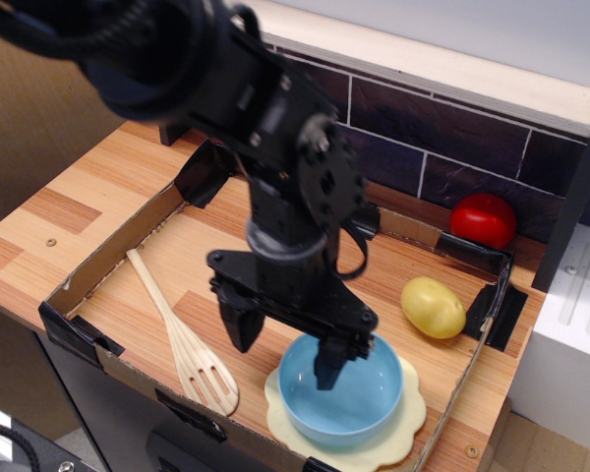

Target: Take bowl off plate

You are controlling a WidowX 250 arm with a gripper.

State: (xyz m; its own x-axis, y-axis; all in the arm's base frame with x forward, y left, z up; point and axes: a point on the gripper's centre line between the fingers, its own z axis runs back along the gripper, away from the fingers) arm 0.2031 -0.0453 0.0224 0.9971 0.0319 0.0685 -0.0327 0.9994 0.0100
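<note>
The black robot gripper (283, 352) hangs with its two fingers spread apart, straddling the near-left rim of the round, glossy light-blue plastic bowl (351, 401): one finger (329, 364) reaches down inside the bowl, the other (238, 327) sits outside it to the left, above the wood-grain surface (177, 295). Whether either finger touches the rim cannot be told. The bowl rests on the pale cream-yellow scalloped plastic plate (405, 433), near the front edge of the low cardboard tray wall (98, 265). Left of the plate lies a slotted wooden spatula (182, 339). Right of the gripper sits a yellow egg-shaped lemon (433, 307), and beyond it a red round tomato (483, 220) by the dark tiled back wall (433, 133)
</note>
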